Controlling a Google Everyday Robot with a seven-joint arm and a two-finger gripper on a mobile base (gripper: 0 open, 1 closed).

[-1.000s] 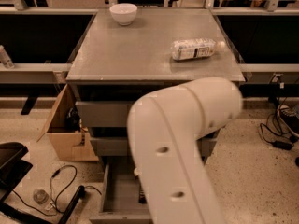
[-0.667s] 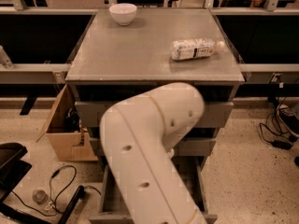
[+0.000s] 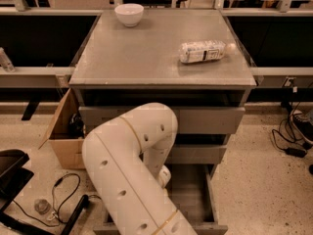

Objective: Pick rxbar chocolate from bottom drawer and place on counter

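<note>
Gripper: hidden behind own arm [image 3: 132,165], somewhere low at open bottom drawer [image 3: 193,199]; open or closed, cannot tell. Rxbar chocolate unseen: none on bare drawer floor showing beside arm, so likely under arm, near gripper. Judge bar light, flat, slick crinkly wrapper, slightly soft. Pinch across narrow width, mid-length, gently. Counter [image 3: 146,53] well above gripper.

Bottom drawer [image 3: 193,196] stands open below the counter [image 3: 146,53]; tool hidden behind arm [image 3: 127,170].
</note>
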